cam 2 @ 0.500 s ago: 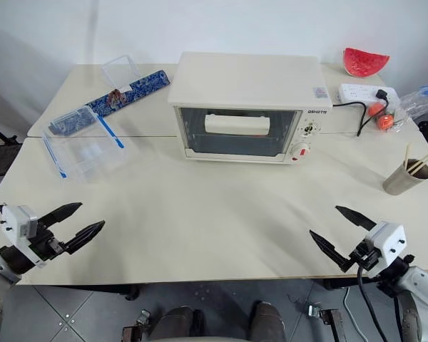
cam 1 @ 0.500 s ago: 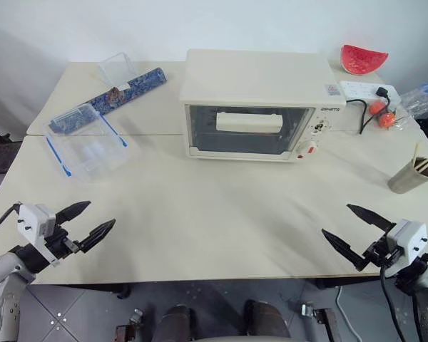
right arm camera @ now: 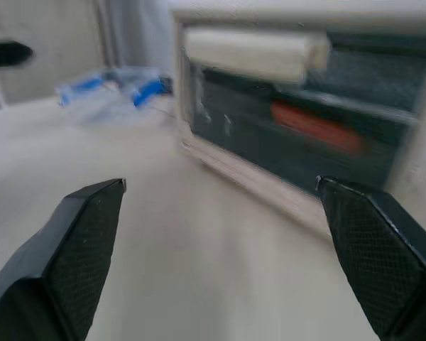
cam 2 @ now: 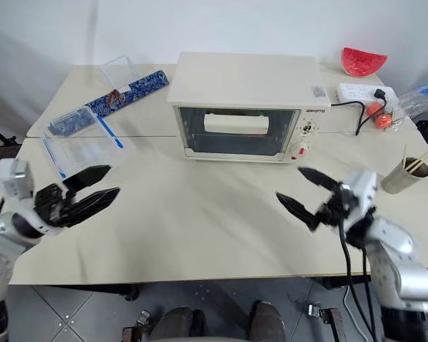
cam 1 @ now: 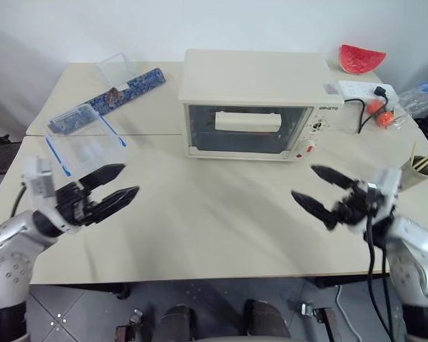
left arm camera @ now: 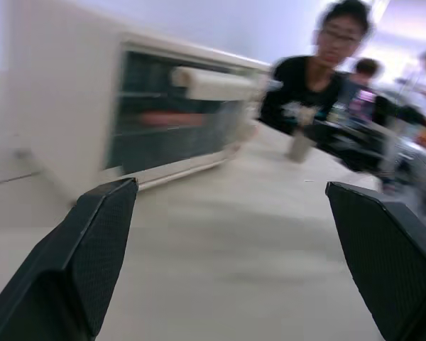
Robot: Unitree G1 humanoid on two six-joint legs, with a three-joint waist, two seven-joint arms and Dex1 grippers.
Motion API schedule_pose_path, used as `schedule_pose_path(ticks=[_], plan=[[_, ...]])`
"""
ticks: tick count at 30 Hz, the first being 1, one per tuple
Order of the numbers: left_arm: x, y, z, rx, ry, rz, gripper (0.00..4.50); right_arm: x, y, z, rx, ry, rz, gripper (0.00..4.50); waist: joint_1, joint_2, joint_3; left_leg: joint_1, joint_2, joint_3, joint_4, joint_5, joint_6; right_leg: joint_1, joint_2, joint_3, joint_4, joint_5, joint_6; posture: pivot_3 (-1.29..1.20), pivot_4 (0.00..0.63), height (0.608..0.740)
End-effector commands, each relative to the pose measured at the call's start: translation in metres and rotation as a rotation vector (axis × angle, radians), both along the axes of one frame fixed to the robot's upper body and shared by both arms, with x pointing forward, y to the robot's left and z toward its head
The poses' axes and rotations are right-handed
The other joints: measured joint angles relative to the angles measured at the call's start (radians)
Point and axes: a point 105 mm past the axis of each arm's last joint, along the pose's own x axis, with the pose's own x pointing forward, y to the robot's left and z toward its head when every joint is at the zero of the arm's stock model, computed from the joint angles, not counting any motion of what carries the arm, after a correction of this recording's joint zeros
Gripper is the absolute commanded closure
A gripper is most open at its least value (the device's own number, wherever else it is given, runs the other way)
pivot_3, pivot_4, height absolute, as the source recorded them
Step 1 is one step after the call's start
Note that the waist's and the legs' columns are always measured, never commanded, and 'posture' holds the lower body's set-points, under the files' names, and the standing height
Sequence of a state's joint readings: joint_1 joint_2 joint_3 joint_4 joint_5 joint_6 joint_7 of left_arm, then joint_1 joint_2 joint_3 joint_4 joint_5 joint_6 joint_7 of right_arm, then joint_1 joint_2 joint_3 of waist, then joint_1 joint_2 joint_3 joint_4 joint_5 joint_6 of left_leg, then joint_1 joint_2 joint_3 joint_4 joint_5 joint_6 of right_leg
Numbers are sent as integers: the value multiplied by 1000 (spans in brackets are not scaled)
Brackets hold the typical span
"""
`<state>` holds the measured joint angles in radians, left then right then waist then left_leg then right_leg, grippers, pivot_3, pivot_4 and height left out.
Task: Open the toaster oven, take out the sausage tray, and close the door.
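The cream toaster oven [cam 1: 253,78] stands at the back middle of the table. Its door [cam 1: 246,132] is shut, with the cream bar handle [cam 1: 248,122] across the dark glass. The sausage tray sits inside, where only a reddish strip [right arm camera: 316,128] shows through the glass. My left gripper [cam 1: 130,179] hangs open over the table, in front of the oven and to its left. My right gripper [cam 1: 302,182] is open in front of the oven's knob side. Both point towards the oven and hold nothing.
A clear plastic box with blue clips [cam 1: 85,146] lies at the left, with its lid [cam 1: 116,68] and a blue patterned strip [cam 1: 132,87] behind it. At the right are a watermelon slice [cam 1: 362,58], a power strip [cam 1: 367,90] and a cup of chopsticks [cam 1: 422,171]. A person [left arm camera: 312,71] sits beyond the table.
Both grippers have risen from the table's front edge and moved forward and inward towards the oven. They remain open. The oven has not moved.
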<state>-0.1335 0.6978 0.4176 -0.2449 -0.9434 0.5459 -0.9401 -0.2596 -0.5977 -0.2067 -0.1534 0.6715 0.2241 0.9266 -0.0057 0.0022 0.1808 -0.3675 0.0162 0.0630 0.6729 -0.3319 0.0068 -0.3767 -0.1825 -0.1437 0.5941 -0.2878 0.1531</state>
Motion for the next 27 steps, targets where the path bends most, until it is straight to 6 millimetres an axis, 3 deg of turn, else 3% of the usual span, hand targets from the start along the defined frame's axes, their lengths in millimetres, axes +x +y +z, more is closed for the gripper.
schedule_pose_path(ticks=[1,6,9,15,18,27], plan=[[1,-5,6,32,-36,-26,8,17,7,14,12,-2,13,0,2,0,0,-1,0,1,0,0,0,0,0,0,0,0,0,0,150,740],[3,-4,4,39,-36,-10,8,32,28,27,-27,-19,69,0,4,0,0,-3,0,4,-2,0,-1,-1,0,-3,0,0,0,0,150,740],[-1,3,-10,38,7,35,8,33,39,25,-43,-13,97,0,4,0,0,-3,0,3,-4,-1,-1,-1,0,-4,-1,0,0,0,150,740],[1,8,-15,31,-2,74,8,42,44,32,-44,-47,113,0,4,-1,0,-3,0,3,-4,-1,-1,-1,1,-4,-2,0,0,0,150,740],[0,9,-17,39,2,76,8,36,52,39,-52,-69,177,0,2,0,0,-3,0,4,-2,-1,-1,-1,1,-3,-1,0,0,0,150,740],[-3,12,-21,47,9,92,8,21,38,15,-128,46,205,0,5,-1,0,-3,0,3,-4,-1,-1,-1,0,-4,-2,0,0,0,150,740]])
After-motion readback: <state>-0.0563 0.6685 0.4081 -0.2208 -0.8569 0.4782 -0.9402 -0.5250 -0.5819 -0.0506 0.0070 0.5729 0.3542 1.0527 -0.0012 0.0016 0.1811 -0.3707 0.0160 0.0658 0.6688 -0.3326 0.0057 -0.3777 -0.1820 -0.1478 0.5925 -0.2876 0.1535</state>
